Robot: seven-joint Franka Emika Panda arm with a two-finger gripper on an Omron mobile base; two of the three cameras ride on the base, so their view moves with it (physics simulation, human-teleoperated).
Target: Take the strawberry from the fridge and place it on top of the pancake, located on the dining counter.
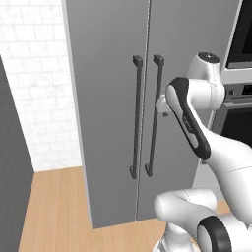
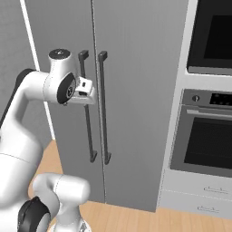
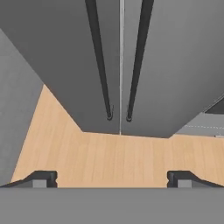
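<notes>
The task is at its very beginning. The tall grey double-door fridge (image 1: 108, 98) stands shut, with its left dark bar handle (image 1: 136, 118) and right dark bar handle (image 1: 153, 115) untouched. The gripper (image 3: 111, 178) hangs in front of them with jaws spread wide, holding nothing (the strawberry is presumably behind the doors). Opening a door, taking the berry and carrying it to the pancake all remain.

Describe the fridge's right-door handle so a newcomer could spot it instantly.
Find the tall grey fridge left of the black-fronted wall oven. Two long dark vertical bars flank its centre seam. The right-door handle is the bar nearer the oven; the left handle sits behind the robot's wrist.
</notes>
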